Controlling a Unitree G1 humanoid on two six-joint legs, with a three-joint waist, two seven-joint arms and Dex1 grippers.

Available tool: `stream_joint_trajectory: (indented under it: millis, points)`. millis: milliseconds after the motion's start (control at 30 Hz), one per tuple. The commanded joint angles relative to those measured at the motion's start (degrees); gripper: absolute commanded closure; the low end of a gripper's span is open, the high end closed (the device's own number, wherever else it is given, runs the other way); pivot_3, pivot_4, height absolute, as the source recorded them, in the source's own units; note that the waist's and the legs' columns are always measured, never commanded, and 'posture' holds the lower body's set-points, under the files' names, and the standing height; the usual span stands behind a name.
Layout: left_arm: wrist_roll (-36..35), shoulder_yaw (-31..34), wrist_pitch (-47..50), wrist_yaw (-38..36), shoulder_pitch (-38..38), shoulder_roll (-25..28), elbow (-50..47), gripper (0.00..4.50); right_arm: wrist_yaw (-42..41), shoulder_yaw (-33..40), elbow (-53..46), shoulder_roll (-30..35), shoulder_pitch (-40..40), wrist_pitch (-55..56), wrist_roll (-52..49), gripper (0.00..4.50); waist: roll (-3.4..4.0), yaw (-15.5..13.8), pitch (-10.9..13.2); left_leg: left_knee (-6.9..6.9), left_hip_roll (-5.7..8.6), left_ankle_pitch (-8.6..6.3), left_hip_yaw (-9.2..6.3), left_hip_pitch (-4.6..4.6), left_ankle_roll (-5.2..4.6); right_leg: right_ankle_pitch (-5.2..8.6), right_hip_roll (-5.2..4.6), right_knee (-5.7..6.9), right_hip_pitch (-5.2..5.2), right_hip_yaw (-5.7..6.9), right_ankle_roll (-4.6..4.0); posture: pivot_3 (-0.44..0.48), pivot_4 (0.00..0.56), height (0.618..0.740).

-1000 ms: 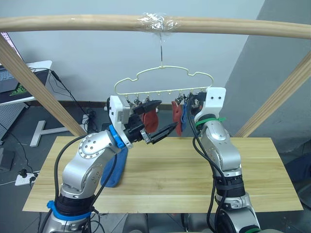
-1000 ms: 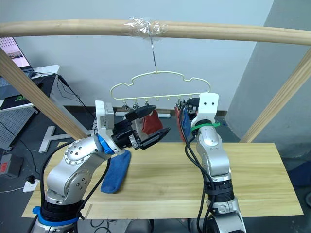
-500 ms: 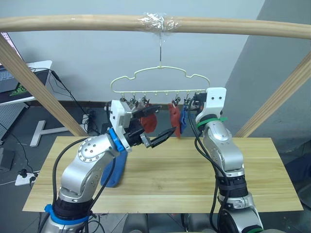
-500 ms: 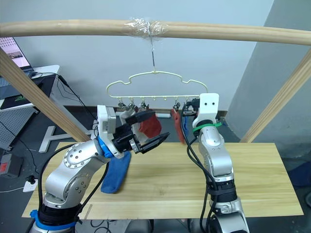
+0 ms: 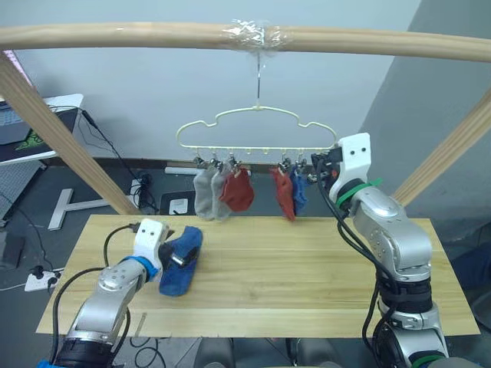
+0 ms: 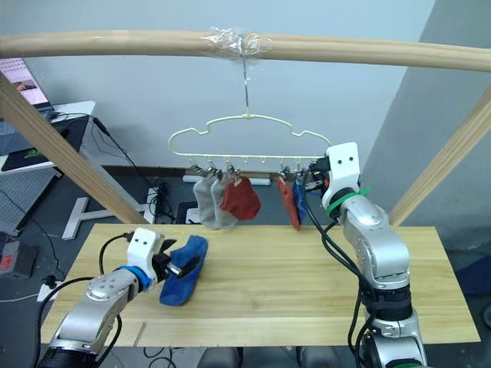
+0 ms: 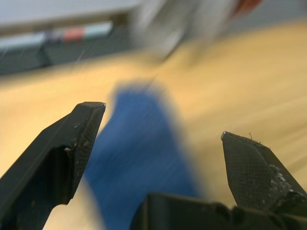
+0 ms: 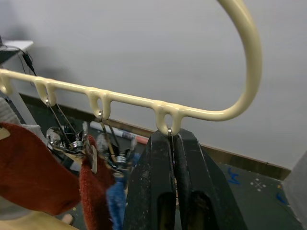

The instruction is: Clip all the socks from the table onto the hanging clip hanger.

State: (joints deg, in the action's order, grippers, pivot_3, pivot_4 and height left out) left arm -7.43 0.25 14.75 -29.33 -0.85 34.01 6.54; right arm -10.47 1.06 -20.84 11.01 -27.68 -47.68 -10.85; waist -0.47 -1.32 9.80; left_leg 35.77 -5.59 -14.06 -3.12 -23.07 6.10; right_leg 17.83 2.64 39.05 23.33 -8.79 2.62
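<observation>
The pale clip hanger (image 5: 257, 123) hangs by its hook from the wooden bar. Clipped on it are two grey socks (image 5: 209, 192), a rust-red sock (image 5: 239, 192), another rust-red sock (image 5: 284, 195) and a blue sock (image 5: 300, 192). A second blue sock (image 5: 184, 264) lies on the table (image 5: 307, 268) at the left. My left gripper (image 7: 160, 139) is low over the table and open, with that blue sock (image 7: 139, 163) between its fingers. My right gripper (image 8: 172, 139) is shut on the outermost clip wire at the hanger's right end (image 5: 322, 163).
A thick wooden bar (image 5: 115, 34) spans overhead. Slanted wooden posts stand at the left (image 5: 61, 130) and right (image 5: 445, 153). A side desk with a laptop (image 5: 19, 130) and floor cables sit behind the table on the left.
My left arm has dropped from beside the hanger to the table at the blue sock. The rust-red sock now hangs free from its clip. The right gripper stays at the hanger's right end.
</observation>
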Motion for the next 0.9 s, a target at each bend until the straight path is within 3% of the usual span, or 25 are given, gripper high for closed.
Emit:
stream_joint_trajectory:
  millis: [33,233,633,733,900]
  points:
    - [3.0,0.4,-6.0,1.7,-3.3,-0.9,5.8,0.00,-0.1,0.8,-1.8,0.5,0.1,-1.2,-0.8,4.48,-0.02,-0.4,0.0,0.00,0.00,0.00,0.00,-0.01,0.01,0.00,-0.01,0.00,0.00,0.02,0.00,0.126,0.176,0.740]
    - [-1.9,1.7,-5.4,-4.8,-6.5,-4.6,13.5,0.00,0.4,1.6,-2.1,0.9,-0.8,-2.3,-0.9,4.48,-0.02,-0.1,0.0,0.01,0.00,0.00,0.09,-0.01,0.00,0.00,-0.02,0.00,0.00,-0.03,0.00,0.108,0.170,0.740]
    - [0.4,0.4,-6.1,-7.8,-11.0,-5.1,20.9,0.00,1.7,1.6,-3.8,1.1,-0.5,-3.7,-1.4,4.48,-0.03,0.1,0.0,0.00,-0.03,0.00,0.05,0.00,0.00,-0.01,0.01,0.03,0.01,-0.01,0.00,0.082,0.171,0.740]
    - [2.9,-1.3,-6.8,-8.9,-11.1,-3.8,23.5,0.55,1.7,2.1,-3.7,1.5,-0.8,-3.9,-1.6,4.50,-0.03,0.0,0.0,-0.01,-0.03,0.00,0.05,-0.01,0.00,-0.01,0.01,0.03,0.01,0.00,0.00,0.076,0.172,0.740]
    - [3.2,-0.9,-7.5,-9.6,-11.8,-3.9,25.6,2.06,1.6,2.9,-2.7,1.8,-1.8,-3.9,-1.9,4.50,-0.02,0.1,0.0,0.02,-0.03,0.00,0.06,0.02,0.00,-0.01,0.01,0.04,-0.02,-0.02,0.00,0.075,0.173,0.740]
